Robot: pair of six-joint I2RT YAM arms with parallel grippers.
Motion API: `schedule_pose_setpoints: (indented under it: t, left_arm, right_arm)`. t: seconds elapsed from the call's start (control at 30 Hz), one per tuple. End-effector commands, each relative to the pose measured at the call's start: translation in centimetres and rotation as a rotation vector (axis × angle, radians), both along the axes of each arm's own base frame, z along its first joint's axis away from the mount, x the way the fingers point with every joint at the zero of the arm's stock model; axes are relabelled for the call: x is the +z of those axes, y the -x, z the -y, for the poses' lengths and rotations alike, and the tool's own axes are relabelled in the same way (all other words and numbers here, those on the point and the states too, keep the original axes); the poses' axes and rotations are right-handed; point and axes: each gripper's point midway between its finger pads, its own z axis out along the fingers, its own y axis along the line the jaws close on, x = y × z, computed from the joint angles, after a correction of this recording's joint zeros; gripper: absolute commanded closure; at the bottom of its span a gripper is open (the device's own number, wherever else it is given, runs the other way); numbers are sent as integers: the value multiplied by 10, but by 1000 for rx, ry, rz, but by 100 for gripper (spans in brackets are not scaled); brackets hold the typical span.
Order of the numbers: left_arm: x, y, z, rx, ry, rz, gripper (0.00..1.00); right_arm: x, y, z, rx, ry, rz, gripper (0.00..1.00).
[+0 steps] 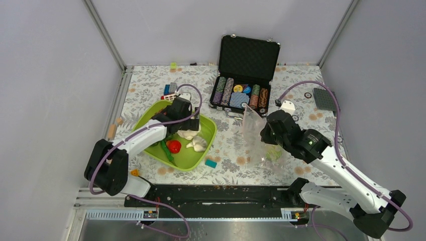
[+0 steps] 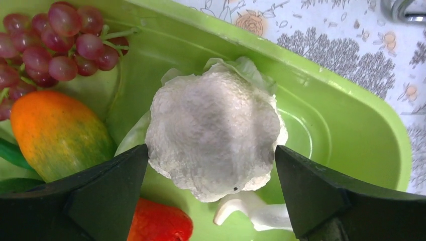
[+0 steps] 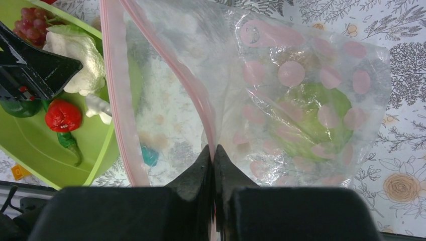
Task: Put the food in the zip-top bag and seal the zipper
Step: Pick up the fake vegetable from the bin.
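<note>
My left gripper [image 2: 211, 173] is open over the lime-green tray [image 1: 206, 134], its fingers on either side of the white cauliflower [image 2: 213, 130] without touching it. Grapes [image 2: 47, 42], an orange-green fruit [image 2: 58, 133] and a red bell pepper lie beside it in the tray. My right gripper [image 3: 213, 155] is shut on the pink zipper strip [image 3: 198, 100] of the clear zip-top bag [image 1: 256, 133], holding its mouth up and open. The pale green cabbage [image 3: 311, 120] lies inside the bag.
An open black case of poker chips [image 1: 241, 93] stands behind the bag. Small building blocks [image 1: 171, 90] lie behind the tray, a teal block [image 1: 211, 163] in front of it. A grey plate [image 1: 324, 99] lies at the far right.
</note>
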Motion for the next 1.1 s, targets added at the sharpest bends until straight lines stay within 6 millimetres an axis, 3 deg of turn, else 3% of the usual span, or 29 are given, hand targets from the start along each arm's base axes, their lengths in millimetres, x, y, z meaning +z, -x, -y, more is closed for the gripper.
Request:
schedule_pose_setpoints:
  t: [0.0,0.17,0.27,0.47,0.63,0.8,0.93,1.07]
  left_arm:
    - [22,-17,22,-247,33,112,1]
    - [48,-20,26,-412,0,108,1]
    - [50,-17,26,-550,-48,97,1]
    - [40,-26,30,-649,-36,42,1]
    - [14,-36,19,-635,-89,-50,1]
    - [14,-45,20,-649,-63,-113,6]
    - [2,-43,15,-634,-80,-155,10]
    - [3,-36,15,-614,-54,-171,12]
  right_arm:
    - [3,-3,4,13,21,36,100]
    - [2,-2,5,54,51,43,100]
    - [3,-1,4,83,53,55,100]
    - [3,1,-4,151,39,77,100]
    - [1,2,-2,158,49,78,100]
    - [-3,1,-8,175,43,67,100]
    - [-2,0,-6,171,54,70,100]
    - [2,-2,-6,163,50,83,100]
